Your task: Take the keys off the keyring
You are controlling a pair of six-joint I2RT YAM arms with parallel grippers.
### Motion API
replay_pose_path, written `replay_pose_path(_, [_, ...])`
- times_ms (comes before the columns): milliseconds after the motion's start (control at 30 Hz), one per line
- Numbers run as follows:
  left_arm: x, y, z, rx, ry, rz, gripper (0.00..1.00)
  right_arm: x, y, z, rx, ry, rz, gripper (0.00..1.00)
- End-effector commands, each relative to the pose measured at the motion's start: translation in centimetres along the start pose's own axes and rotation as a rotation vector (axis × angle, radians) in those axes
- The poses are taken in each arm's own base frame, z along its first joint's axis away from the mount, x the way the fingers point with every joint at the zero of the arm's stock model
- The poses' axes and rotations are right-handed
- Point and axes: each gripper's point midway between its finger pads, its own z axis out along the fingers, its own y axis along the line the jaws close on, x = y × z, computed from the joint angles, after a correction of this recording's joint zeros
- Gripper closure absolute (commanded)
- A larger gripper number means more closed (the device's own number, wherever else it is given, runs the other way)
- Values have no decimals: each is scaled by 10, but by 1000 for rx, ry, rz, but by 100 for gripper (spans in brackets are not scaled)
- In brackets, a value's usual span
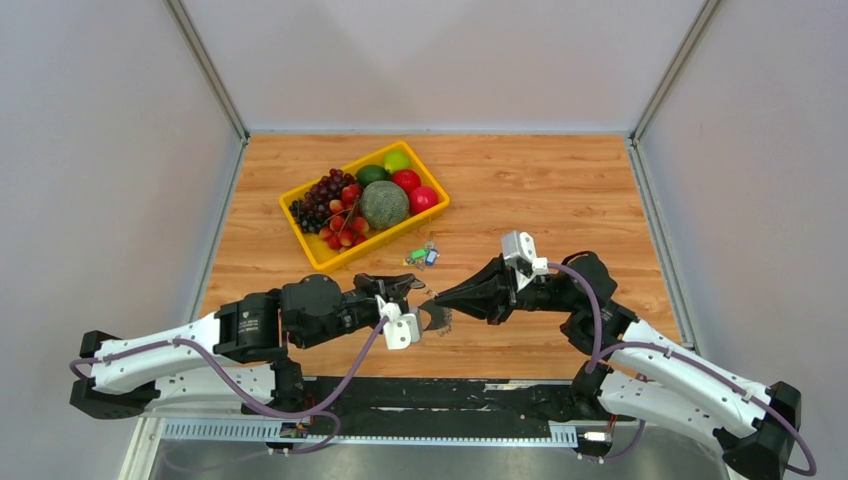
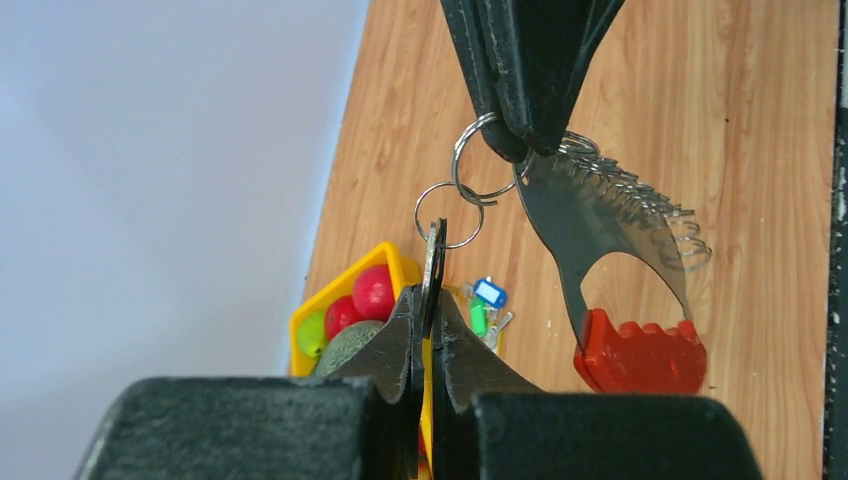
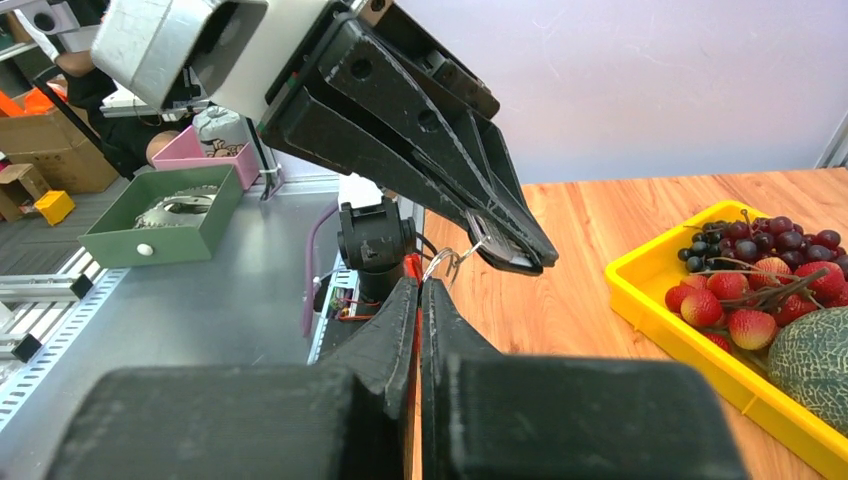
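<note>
This is a robotics lab test cell. A wood-grain counter (image 1: 540, 190) is boxed in on three sides by plain pale-grey panels (image 1: 440, 60) set in bare aluminium frame posts (image 1: 205, 65). Two white-and-black robot arms (image 1: 170, 355) are bolted at its near edge, ending in the black left gripper (image 2: 428, 295) and right gripper (image 3: 420, 285). They trail loose purple cables (image 1: 596, 325) above a slotted grey cable duct (image 1: 250, 430). A yellow plastic tray (image 3: 640, 285) of fruit sits on the counter. Beyond the cell, the right wrist view shows a grey metal bench (image 3: 200, 300) with an open green box (image 3: 150, 225), a pink box (image 3: 200, 155) and brown cardboard cartons (image 3: 45, 150).
</note>
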Motion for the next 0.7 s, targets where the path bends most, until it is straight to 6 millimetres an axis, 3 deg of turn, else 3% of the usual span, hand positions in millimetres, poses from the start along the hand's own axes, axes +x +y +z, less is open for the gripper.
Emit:
replay_pose_path(0, [5, 32, -12, -154, 32, 9, 100, -2, 11, 2, -56, -2, 15, 100])
replay_pose_path(167, [-4, 23, -6, -103, -14, 30, 100, 11, 1, 10, -37, 46, 80, 100])
replay_pose_path(567, [0, 12, 6, -60, -3, 82, 100, 45, -28, 30, 41, 158, 221, 100])
replay_pose_path(667, [7, 14, 6, -84, 34, 78, 100, 45, -30, 29, 55, 155, 209, 80])
